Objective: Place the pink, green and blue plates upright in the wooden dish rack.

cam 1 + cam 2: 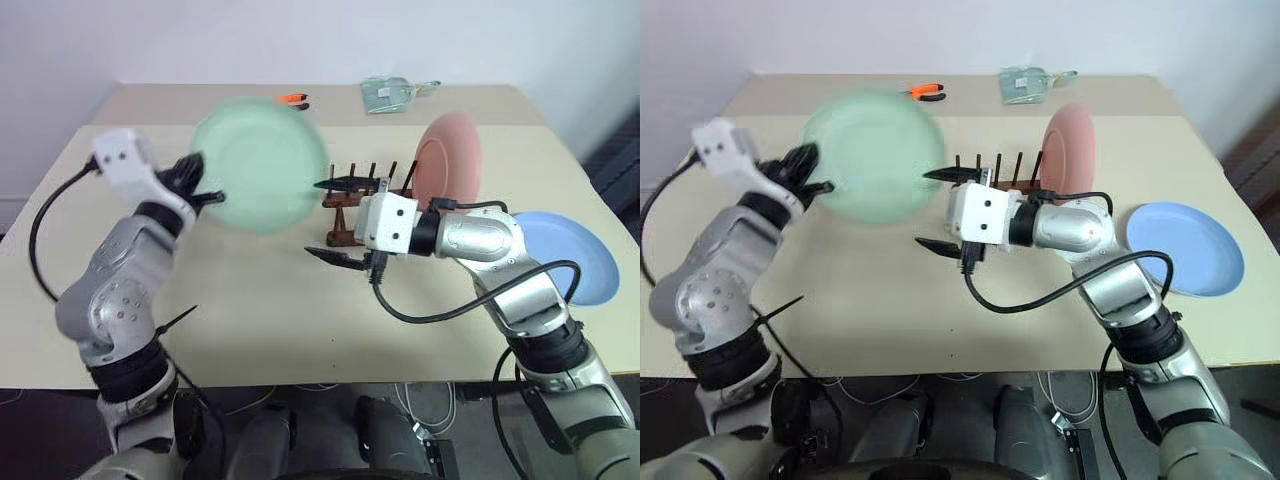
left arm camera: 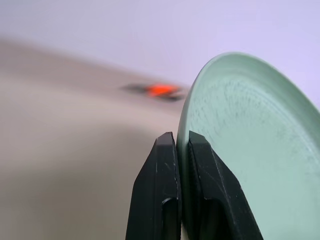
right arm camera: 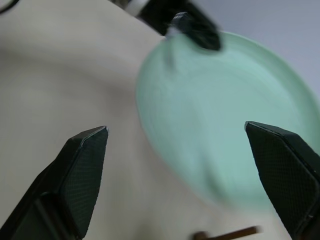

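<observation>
Green plate (image 1: 262,165) looks light, stiff, slick; my left gripper (image 2: 182,150) pinches its rim, right gripper (image 1: 338,222) gapes wide.

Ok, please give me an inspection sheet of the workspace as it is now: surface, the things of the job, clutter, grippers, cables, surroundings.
Surface: beige table, another table pushed against its far edge.
Job's things: green plate held on edge above the table, beside the rack; pink plate upright in the wooden dish rack; blue plate flat on the table at the robot's right.
Clutter: orange-handled tool and clear packet on the far table.
Grippers: left gripper shut on the green plate's rim; right gripper open, facing the green plate.
Cables: black cable looping off the right arm, another at the left arm.
Surroundings: pale wall behind the tables.
</observation>
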